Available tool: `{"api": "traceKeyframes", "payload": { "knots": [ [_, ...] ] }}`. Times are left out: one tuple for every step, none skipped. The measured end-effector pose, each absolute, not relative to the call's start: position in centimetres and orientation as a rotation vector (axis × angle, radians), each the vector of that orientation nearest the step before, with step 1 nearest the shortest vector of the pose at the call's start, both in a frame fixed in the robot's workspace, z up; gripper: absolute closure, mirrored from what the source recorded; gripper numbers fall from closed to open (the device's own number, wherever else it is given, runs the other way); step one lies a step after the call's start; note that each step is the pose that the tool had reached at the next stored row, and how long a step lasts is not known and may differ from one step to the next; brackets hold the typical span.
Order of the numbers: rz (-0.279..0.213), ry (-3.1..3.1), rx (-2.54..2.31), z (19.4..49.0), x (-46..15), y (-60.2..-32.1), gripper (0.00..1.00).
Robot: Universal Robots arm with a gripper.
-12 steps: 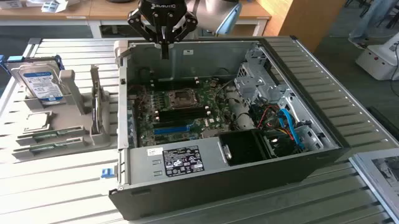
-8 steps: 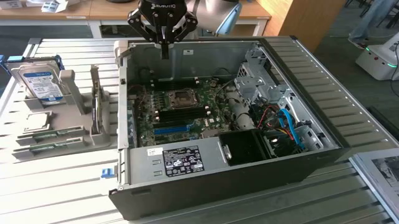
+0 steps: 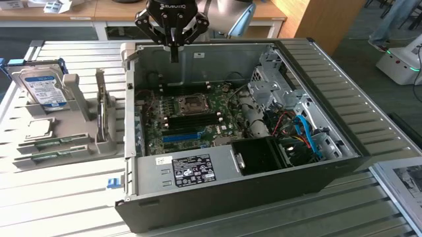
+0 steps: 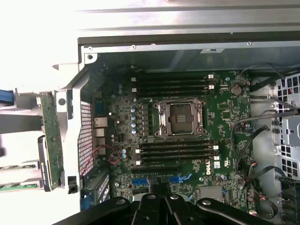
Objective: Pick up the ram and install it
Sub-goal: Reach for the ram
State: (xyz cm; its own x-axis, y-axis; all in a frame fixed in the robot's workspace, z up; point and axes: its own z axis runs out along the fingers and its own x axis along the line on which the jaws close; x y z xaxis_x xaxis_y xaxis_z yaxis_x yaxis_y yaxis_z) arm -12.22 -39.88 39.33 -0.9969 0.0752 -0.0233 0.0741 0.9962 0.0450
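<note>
My gripper [image 3: 174, 53] hangs shut and holds nothing, above the back wall of the open computer case [image 3: 343, 148]. Its black fingers [image 4: 159, 206] show in the wrist view, pressed together over the motherboard [image 4: 225, 117]. An expansion card [image 3: 100, 111] stands on edge in a grey holder at the exterior view's left, well apart from the gripper; the wrist view has it as a green board [image 4: 51, 140]. Two green ram sticks [image 3: 49, 143] lie flat in front of it. Long dark memory slots [image 4: 173, 84] run on both sides of the processor socket [image 4: 180, 117].
A silver hard drive [image 3: 41, 86] with a blue-white label stands upright in the holder, and a small square silver processor chip [image 3: 39, 128] lies before it. Drive cage [image 3: 274, 84], cables [image 3: 303, 133] and power supply [image 3: 191, 168] crowd the case. A person's legs [image 3: 389, 19] show at the far right.
</note>
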Motion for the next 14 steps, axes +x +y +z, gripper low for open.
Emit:
{"api": "traceKeyframes", "payload": {
  "knots": [
    [0.069,3.114,0.117,39.3,-12.3,-39.9,0.90],
    [0.069,3.114,0.117,39.3,-12.4,-39.9,0.90],
    [0.069,3.114,0.117,39.3,-12.5,-39.9,0.90],
    [0.069,3.114,0.117,39.3,-12.7,-39.9,0.90],
    [0.069,3.114,0.117,39.3,-12.8,-39.9,0.90],
    [0.069,3.114,0.117,39.3,-13.0,-39.9,0.90],
    [0.069,3.114,0.117,39.3,-13.1,-39.9,0.90],
    [0.069,3.114,0.117,39.3,-13.3,-39.9,0.90],
    [0.069,3.114,0.117,39.3,-13.4,-39.9,0.90],
    [0.069,3.114,0.117,39.3,-13.6,-39.9,0.90],
    [0.069,3.114,0.116,39.3,-13.7,-39.9,0.90],
    [0.069,3.114,0.117,39.3,-13.9,-39.9,0.90],
    [0.069,3.114,0.117,39.3,-14.0,-39.9,0.90],
    [0.069,3.114,0.117,39.3,-14.2,-39.9,0.90]
  ]
}}
